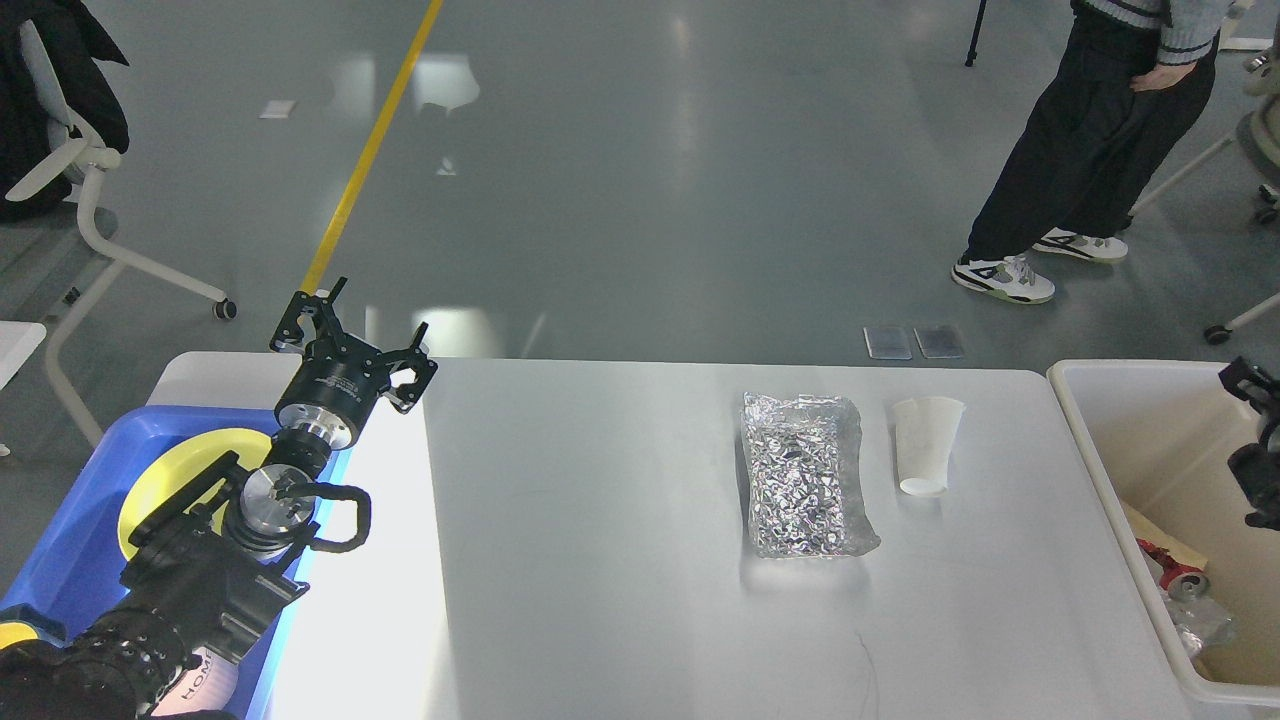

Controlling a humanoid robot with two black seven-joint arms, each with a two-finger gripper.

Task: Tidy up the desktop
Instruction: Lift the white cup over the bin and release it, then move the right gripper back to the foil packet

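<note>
Grey glossy floor with a yellow line (375,145), chair (70,170) far left, person (1090,150) standing far right. Left gripper (352,328) has fingers spread, nothing held, hovering over the far-left desktop (600,560) edge; blue tray (75,540) with yellow plate (170,470) just near-left of it. Desktop lies under it, long axis left-right. Well right of the gripper: foil bag (805,475), then cup (928,445) on its side, mouth pointing away. Right gripper (1255,450) over bin (1100,440), fingers can't tell

Bright, sharp; glare on desktop (380,560)
</note>
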